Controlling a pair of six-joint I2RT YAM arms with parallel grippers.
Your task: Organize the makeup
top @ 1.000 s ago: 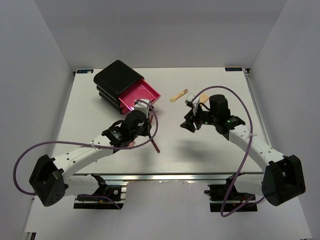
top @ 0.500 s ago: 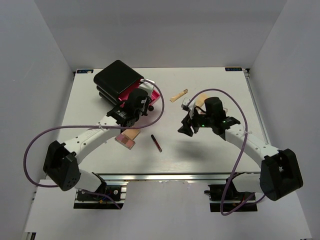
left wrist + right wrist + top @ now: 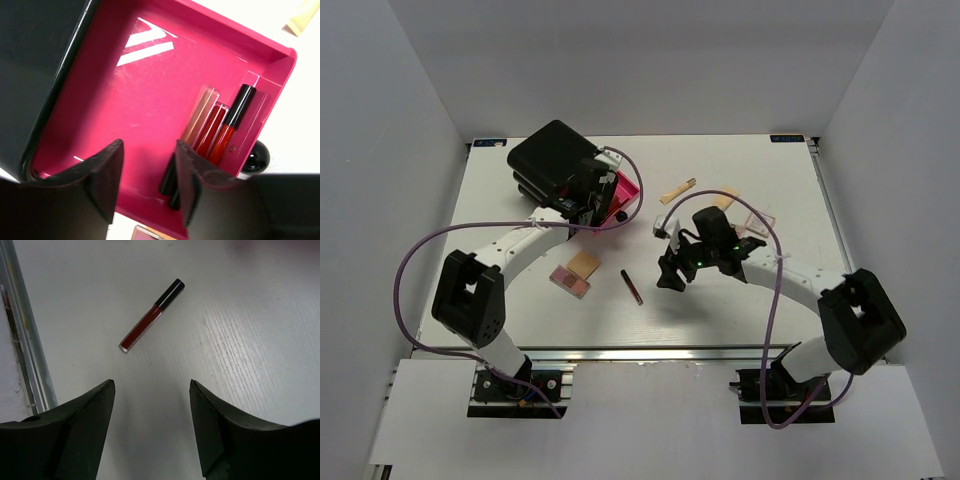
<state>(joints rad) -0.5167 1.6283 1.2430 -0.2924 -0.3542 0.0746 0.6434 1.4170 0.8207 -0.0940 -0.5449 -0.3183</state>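
L gripper point(image 3: 148, 145): fingers spread, nothing pinched; hangs over the pink drawer point(image 3: 150, 75) at the far-left part of the table point(image 3: 720, 310).
L fingers vs makeup: three lip tubes point(image 3: 212, 127) lie side by side inside the drawer, against its front wall. They sit just beside the right-hand finger point(image 3: 200, 185), two of their caps reaching into the gap. Tubes are partly hidden behind that finger.
Tubes: one pale/clear, two red, all w/ black caps.
Drawer: pulled out of the black box point(image 3: 552, 155); round black knob point(image 3: 257, 159) on its front.
R gripper point(image 3: 151, 384): fingers wide apart, empty; above bare tabletop, mid-table toward the near edge.
R fingers vs makeup: red lip tube point(image 3: 150, 322) lies flat and diagonal ahead of the tips, apart from both, roughly in line w/ the gap. Black cap points away from the fingers.
Rail: metal rail point(image 3: 25, 340) runs along the left of the wrist view.
Other makeup: pink-brown palette point(image 3: 570, 281) and tan compact point(image 3: 585, 264) touch each other, near-left of centre. Beige tube point(image 3: 677, 190) lies centre, toward the far edge. Tan item point(image 3: 725, 198) just right of it; can't tell what kind.
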